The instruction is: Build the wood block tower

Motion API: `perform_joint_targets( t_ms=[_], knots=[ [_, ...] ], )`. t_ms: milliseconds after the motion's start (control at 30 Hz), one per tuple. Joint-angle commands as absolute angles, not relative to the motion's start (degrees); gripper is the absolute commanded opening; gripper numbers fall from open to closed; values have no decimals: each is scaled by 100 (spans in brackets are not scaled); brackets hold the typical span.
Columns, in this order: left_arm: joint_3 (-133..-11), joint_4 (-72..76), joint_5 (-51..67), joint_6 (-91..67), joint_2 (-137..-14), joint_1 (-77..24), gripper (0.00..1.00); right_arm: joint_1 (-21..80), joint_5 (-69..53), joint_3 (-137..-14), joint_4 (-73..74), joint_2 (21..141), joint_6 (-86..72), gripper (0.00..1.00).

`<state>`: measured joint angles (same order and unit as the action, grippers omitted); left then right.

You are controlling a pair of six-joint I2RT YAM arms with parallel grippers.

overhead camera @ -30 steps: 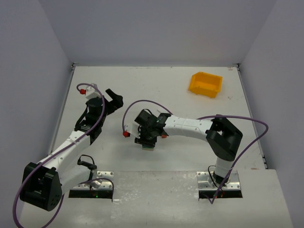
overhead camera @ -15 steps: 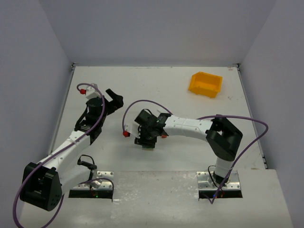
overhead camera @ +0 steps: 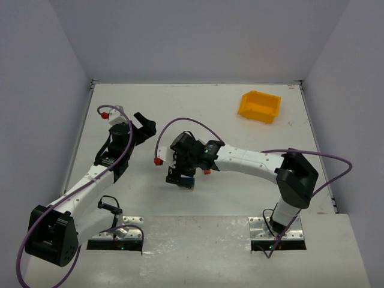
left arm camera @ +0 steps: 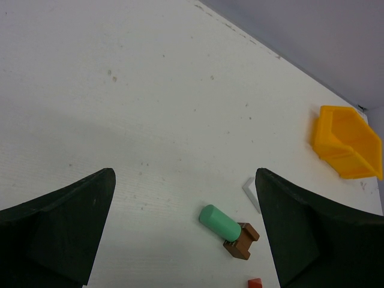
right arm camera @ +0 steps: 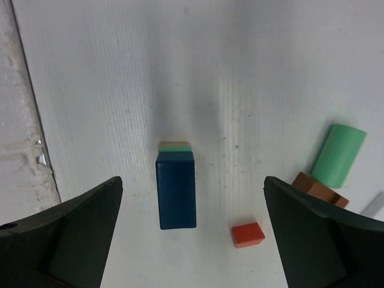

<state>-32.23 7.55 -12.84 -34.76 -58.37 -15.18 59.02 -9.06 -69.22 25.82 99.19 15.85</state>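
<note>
The wood block tower (right arm camera: 176,189) stands as a short stack with a dark blue block on top and a green and a tan layer showing under it. My right gripper (right arm camera: 192,180) hovers open straight above it, jaws wide on either side, touching nothing. From above, the blue block (overhead camera: 187,179) shows just under the right gripper (overhead camera: 182,176). A red block (right arm camera: 248,234), a green cylinder (right arm camera: 338,155) and a brown notched piece (right arm camera: 318,189) lie loose to the right. My left gripper (left arm camera: 185,174) is open and empty, away to the left (overhead camera: 143,125).
A yellow bin (overhead camera: 259,106) sits at the back right, also in the left wrist view (left arm camera: 347,143). There the green cylinder (left arm camera: 219,222) leans on the brown piece (left arm camera: 242,240), with a small white piece (left arm camera: 251,193) beside them.
My right gripper has opened and let go of the blue block, which now rests on the stack. The right arm has shifted slightly left and up. The left arm has not moved.
</note>
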Motion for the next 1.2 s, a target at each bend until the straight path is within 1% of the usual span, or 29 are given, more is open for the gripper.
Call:
perform_joint_targets(
  t_ms=[0, 33, 100, 200, 267, 333, 400, 533, 633, 700, 800, 867, 933, 1000, 1100, 1167],
  knots=[
    [-3352, 962, -1180, -3412, -5727, -1521, 100, 5862, -589, -6775, 1841, 8936, 1199, 99],
    [-3363, 958, -1141, -3410, -5725, -1521, 100, 5825, -523, -6700, 1763, 8887, 1059, 99],
    [-3394, 950, -1008, -3382, -5737, -1521, 100, 5403, -541, -6270, 1494, 8406, 597, 99],
    [-3507, 822, -901, -3377, -5809, -1521, 100, 4620, -1125, -5695, 1038, 7942, -46, 99],
    [-3639, 661, -821, -3340, -5917, -1537, 100, 3845, -1326, -5094, 661, 7693, -789, 99],
    [-3680, 667, -491, -3316, -6006, -1529, 100, 3468, -886, -4453, 264, 7377, -1278, 99],
    [-3707, 685, -309, -3301, -6105, -1533, 100, 3184, -714, -4008, -103, 6984, -1693, 99],
    [-3768, 685, -98, -3287, -6323, -1547, 100, 2471, -942, -3017, -604, 6451, -2038, 99],
    [-3812, 678, -37, -3270, -6523, -1563, 100, 2435, -1055, -2873, -716, 6325, -1758, 99],
    [-3855, 661, 74, -3262, -6632, -1573, 100, 2426, -1636, -2820, -875, 6357, -1454, 99],
    [-3925, 659, 220, -3218, -6738, -1582, 100, 2450, -2315, -3005, -950, 6693, -1109, 99],
    [-3943, 659, 220, -3210, -6764, -1589, 100, 2513, -2390, -3138, -951, 6932, -889, 99],
    [-3933, 655, 215, -3208, -6798, -1586, 100, 2900, -2200, -3481, -855, 7469, -452, 99],
    [-3931, 650, 232, -3206, -6794, -1591, 100, 3245, -1757, -3815, -739, 7803, -183, 99],
    [-3946, 650, 267, -3207, -6803, -1591, 100, 3401, -1287, -4197, -670, 8433, -130, 99],
    [-3935, 650, 301, -3208, -6795, -1600, 100, 3401, -745, -4570, -614, 8797, -295, 98]
  ],
)
